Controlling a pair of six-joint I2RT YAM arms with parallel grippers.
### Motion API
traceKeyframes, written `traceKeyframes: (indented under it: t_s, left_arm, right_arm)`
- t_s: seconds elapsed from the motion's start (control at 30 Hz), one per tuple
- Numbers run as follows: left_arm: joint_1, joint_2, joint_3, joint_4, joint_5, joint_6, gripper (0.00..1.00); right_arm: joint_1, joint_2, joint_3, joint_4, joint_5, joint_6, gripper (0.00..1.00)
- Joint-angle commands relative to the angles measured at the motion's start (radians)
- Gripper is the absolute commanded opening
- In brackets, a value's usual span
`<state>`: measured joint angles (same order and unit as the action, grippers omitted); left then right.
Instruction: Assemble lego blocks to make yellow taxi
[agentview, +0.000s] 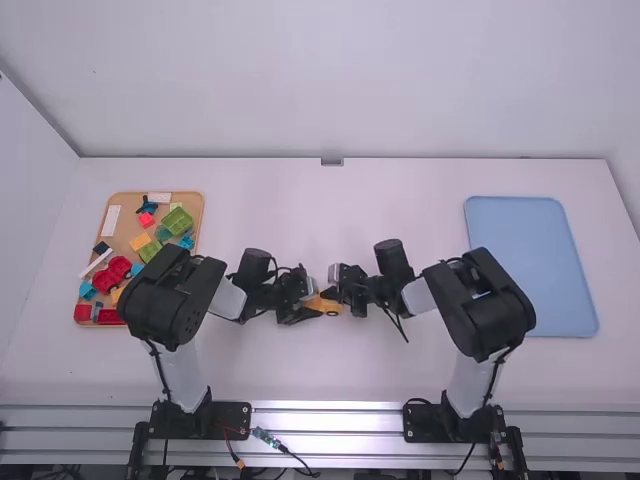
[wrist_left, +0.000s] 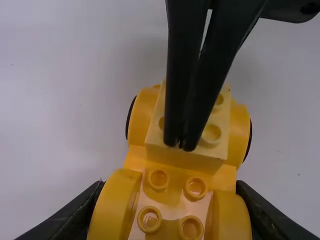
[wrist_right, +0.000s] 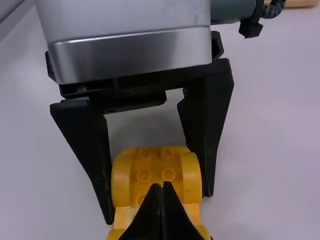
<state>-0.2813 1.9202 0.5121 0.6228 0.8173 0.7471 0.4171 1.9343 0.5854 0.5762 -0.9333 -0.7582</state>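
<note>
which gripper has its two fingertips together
The right gripper: its tips are together at the pale yellow brick, while the left gripper, fingers apart, straddles the yellow car base.

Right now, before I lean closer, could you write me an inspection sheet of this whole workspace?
Surface: white table, car build near its middle.
Job's things: yellow plastic car base with black-edged wheels; pale yellow studded block on top.
Clutter: tan tray of mixed coloured blocks, left side; flat light-blue tray, right side.
Left claw: black fingers gripping both sides of the base.
Right claw: black fingertips together at the block's top.
Cables: black cable along the left arm; others by both arm bases.
Surroundings: plain white wall; metal rails along the near edge.
</note>
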Motion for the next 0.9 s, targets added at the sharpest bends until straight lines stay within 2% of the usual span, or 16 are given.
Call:
traceKeyframes:
  t_s: [0.0,0.13,0.5,0.7,0.87]
  left_arm:
    - [-0.007,0.026,-0.02,-0.024,-0.055,-0.067,0.36]
    - [-0.006,0.026,-0.02,-0.024,-0.055,-0.066,0.36]
    - [-0.006,0.026,-0.019,-0.024,-0.055,-0.067,0.37]
    - [-0.007,0.026,-0.019,-0.024,-0.055,-0.066,0.38]
    - [-0.006,0.026,-0.02,-0.024,-0.052,-0.066,0.38]
  right_arm:
    - [0.005,0.102,-0.101,-0.085,0.261,0.021,0.0]
    - [-0.015,0.103,-0.122,-0.081,0.255,-0.006,0.0]
    - [-0.029,0.095,-0.194,0.093,0.227,0.056,0.0]
    - [-0.031,-0.02,-0.207,0.098,0.204,0.06,0.0]
    - [-0.031,-0.174,-0.192,0.0,0.211,0.054,0.0]
